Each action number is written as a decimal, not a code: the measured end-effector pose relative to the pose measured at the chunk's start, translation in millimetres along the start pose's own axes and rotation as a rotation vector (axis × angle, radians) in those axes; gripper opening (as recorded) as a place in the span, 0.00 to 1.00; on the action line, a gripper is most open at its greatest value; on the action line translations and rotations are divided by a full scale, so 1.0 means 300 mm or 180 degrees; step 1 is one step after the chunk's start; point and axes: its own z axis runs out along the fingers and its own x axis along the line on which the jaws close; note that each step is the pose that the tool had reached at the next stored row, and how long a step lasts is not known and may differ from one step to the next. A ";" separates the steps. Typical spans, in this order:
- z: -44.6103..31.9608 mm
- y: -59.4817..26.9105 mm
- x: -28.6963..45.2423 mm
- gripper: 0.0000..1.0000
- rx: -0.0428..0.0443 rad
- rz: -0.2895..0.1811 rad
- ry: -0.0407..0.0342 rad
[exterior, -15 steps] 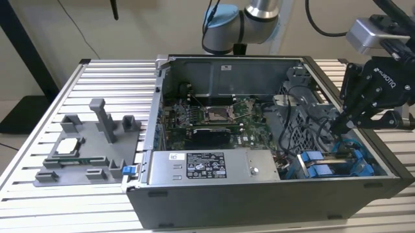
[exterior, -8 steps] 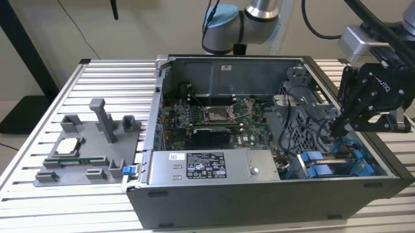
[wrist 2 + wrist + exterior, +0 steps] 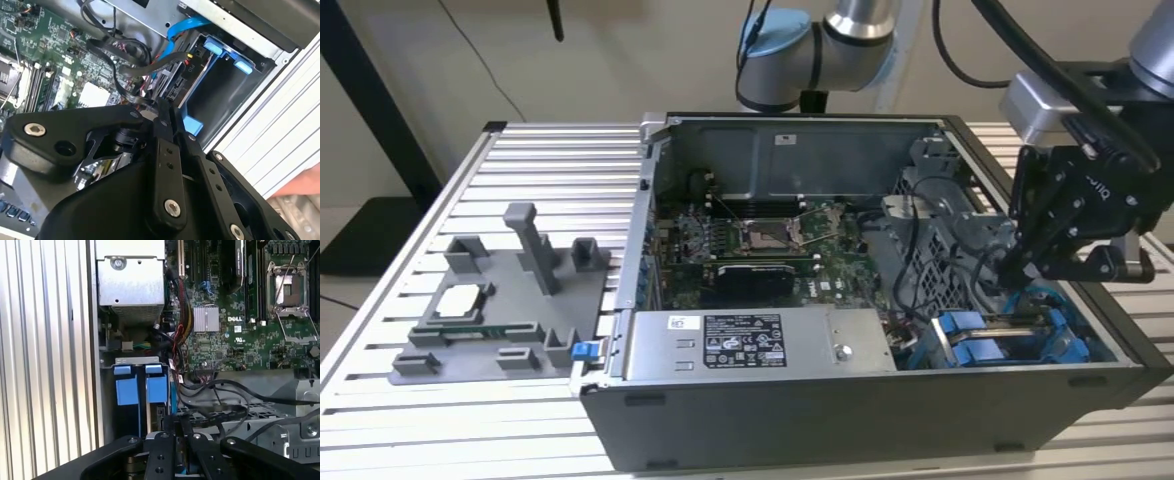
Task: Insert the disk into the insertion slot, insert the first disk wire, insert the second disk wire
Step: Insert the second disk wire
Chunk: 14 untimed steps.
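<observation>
One disk (image 3: pixel 173 86) logged, judged seated in the insertion slot (image 3: pixel 1014 335) at the case corner on the exterior view's right; just its dark connector edge shows. Agree? (R.)

Agreed, though most of its body is hidden by the bay. Handling note: stiff, fairly heavy for its size, shock-sensitive. Take it by the blue carrier frame, never by the connector edge. (M.)

End effector (image 3: pixel 164 111) state? (R.)

Fingers pressed almost together at the tips, with a black wire (image 3: pixel 131 80) running straight into them. I judge it pinched near its plug, just beside the connector edge. The wire is soft and floppy, the plug rigid, so the plug is the place to hold. (M.)

Counts, working outward? (R.)

Two blue tabs (image 3: pixel 126 387) on the slot, side by side. One blue flat cable (image 3: pixel 186 24) nearby. Several loose black wires, too tangled to count. One bare processor socket (image 3: pixel 290 287), one small finned heatsink (image 3: pixel 206 319), one grey power-supply box (image 3: pixel 747 340). One open computer case (image 3: pixel 854 420) on the slatted worktop (image 3: pixel 400 420), and one grey parts fixture (image 3: pixel 507 300) well apart on the exterior view's left. (M.)
</observation>
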 end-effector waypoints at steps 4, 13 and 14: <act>0.001 0.004 0.026 0.00 0.0009 -0.0001 0.0007; 0.019 0.017 0.050 0.00 0.0142 -0.0013 0.0005; 0.021 0.020 0.050 0.00 0.0179 -0.0017 0.0003</act>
